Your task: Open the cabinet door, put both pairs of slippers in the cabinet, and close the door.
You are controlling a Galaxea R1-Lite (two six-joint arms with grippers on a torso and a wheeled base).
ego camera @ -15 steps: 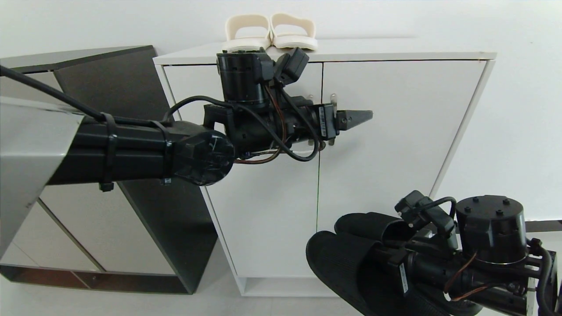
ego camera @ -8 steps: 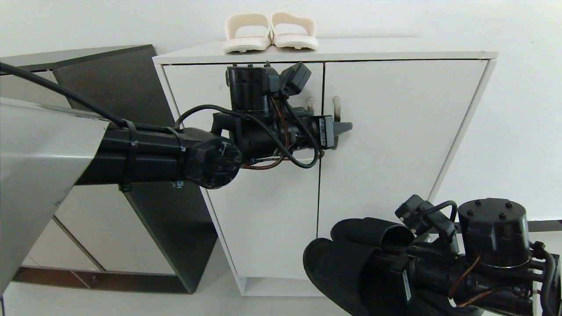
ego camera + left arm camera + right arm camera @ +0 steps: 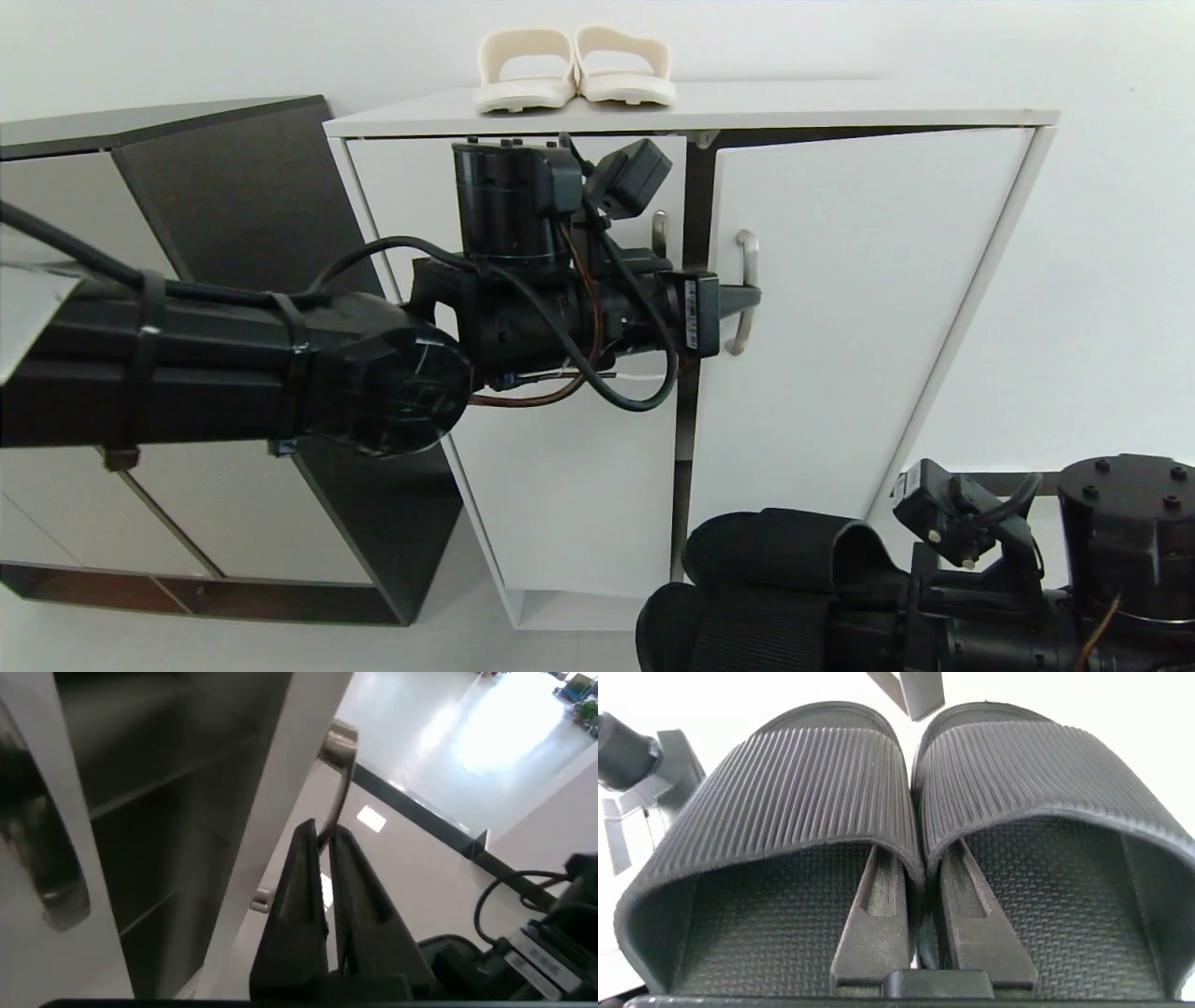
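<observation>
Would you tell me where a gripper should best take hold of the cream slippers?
Probably the two inner strap walls where the cream slippers touch, pinched together. Come from the front, level with the cabinet top: both strap arches open toward the robot, so one jaw could slide into each.

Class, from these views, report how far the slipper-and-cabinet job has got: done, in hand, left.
Done: the right door stands ajar, a dark gap beside it. In hand: the left gripper, jaws shut on the door handle; the right gripper holds the black slippers. Left: swing the door wide, put in the black pair and the white slippers from the cabinet top, close the door.
</observation>
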